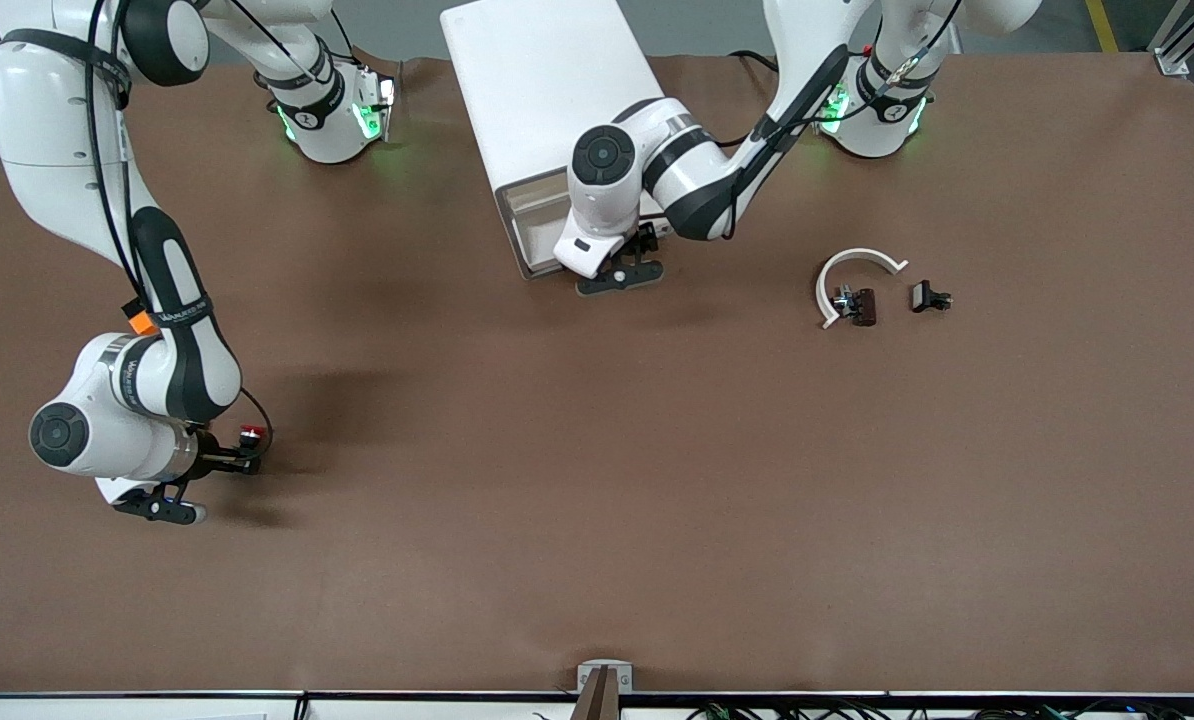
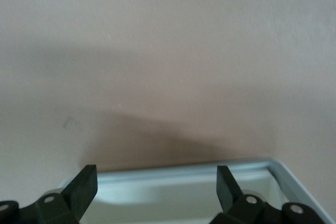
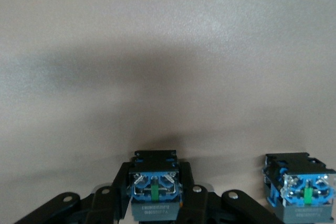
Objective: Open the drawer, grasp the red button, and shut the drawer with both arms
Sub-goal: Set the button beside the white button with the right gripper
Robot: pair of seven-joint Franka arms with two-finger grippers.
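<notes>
Flanking the held button (image 3: 155, 188), a twin button (image 3: 302, 190).

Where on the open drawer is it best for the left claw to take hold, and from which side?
On the drawer, the thin front wall, from above: it stands free of the cabinet, and the open left claw hangs over it.

Brown table (image 1: 657, 480), grey floor (image 1: 697, 25) above
</notes>
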